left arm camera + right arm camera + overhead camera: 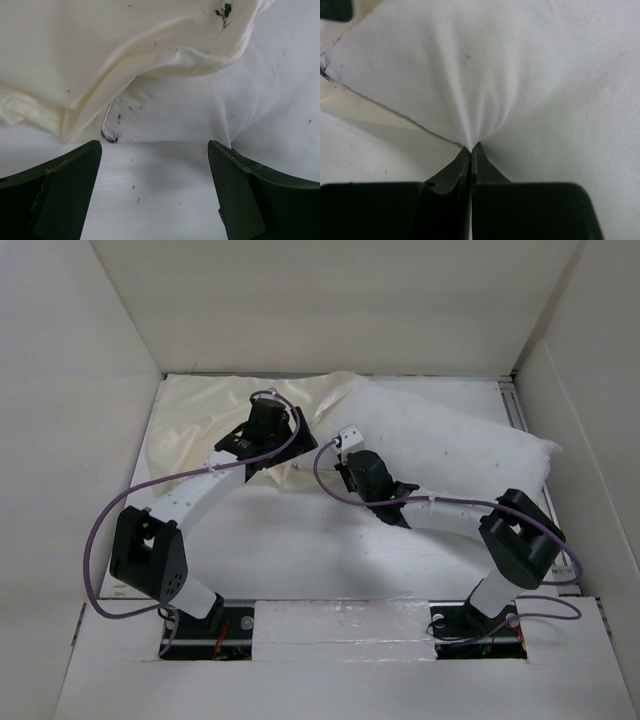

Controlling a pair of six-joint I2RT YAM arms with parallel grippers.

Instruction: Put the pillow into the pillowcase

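Where right claw pinches, plump white pillow fabric puckers.

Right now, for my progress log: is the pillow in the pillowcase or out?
Mostly out: the pillow lies bare on the right; the pillowcase overlaps only its left end.
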